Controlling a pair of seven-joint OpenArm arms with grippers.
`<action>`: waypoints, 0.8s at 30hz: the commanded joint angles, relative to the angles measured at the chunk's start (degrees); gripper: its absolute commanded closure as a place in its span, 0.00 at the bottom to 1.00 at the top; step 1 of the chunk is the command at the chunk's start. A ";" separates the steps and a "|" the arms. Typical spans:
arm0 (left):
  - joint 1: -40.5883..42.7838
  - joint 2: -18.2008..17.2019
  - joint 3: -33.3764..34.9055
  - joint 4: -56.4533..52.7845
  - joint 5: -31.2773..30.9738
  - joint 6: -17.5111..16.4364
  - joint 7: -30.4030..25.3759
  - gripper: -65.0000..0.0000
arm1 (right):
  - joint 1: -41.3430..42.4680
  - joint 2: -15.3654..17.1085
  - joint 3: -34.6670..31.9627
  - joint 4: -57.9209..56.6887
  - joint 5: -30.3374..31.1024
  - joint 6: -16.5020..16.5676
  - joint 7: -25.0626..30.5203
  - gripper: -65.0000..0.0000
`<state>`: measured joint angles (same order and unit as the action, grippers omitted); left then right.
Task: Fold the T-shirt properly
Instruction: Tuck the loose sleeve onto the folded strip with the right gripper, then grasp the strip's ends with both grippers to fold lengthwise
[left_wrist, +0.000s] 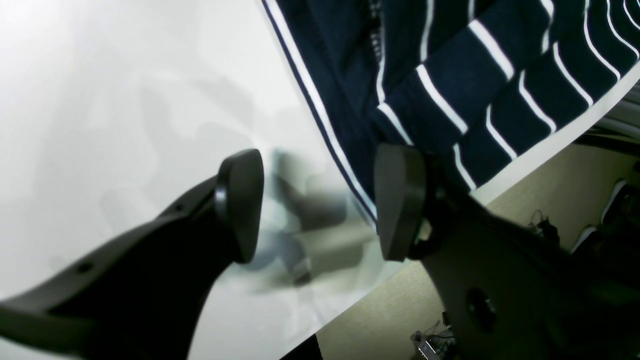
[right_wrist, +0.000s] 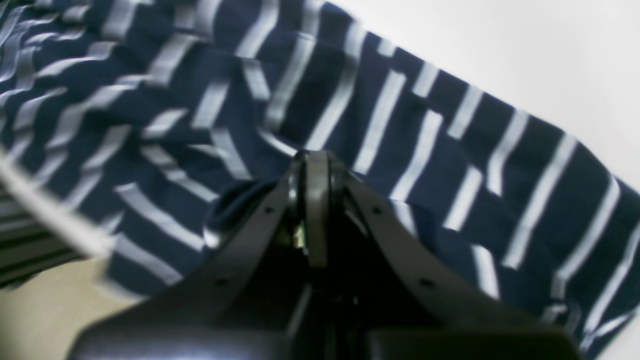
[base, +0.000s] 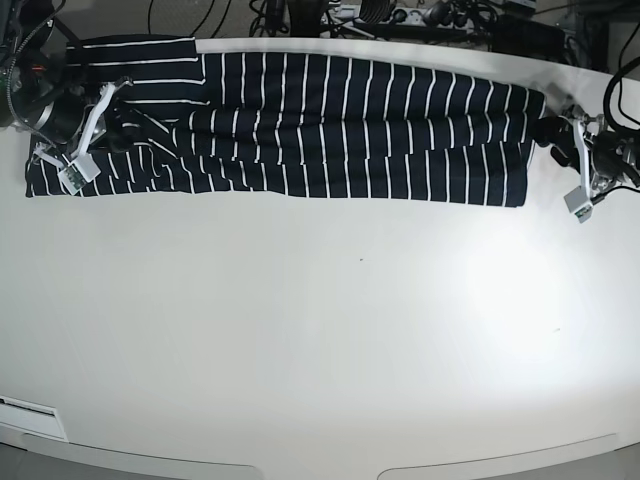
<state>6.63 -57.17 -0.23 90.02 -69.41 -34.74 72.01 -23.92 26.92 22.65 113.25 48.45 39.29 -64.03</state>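
Both ends of T-shirt (base: 340, 125) meet a gripper (right_wrist: 316, 165)

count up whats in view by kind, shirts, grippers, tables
T-shirt: 1, navy with white stripes, spread along the far edge
Grippers: 2, left gripper open beside the shirt's edge, right gripper shut on the T-shirt
Table: 1, white
Total: 4
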 joint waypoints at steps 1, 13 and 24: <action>-0.79 -1.55 -0.66 0.63 -0.76 0.04 -0.22 0.43 | 0.24 0.50 0.55 -0.59 -1.18 -0.07 2.05 1.00; -3.82 -1.03 -0.66 0.63 -1.18 0.07 -0.24 0.43 | 0.48 0.42 -0.22 -14.03 -2.49 -0.09 4.96 1.00; -9.66 -0.90 -0.66 0.63 0.66 1.57 -0.02 0.43 | 1.09 0.39 -0.22 -13.90 -15.85 -20.87 12.46 1.00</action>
<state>-2.07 -56.49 -0.19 90.02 -68.12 -33.39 72.38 -22.55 26.33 22.02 99.11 34.72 18.83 -49.71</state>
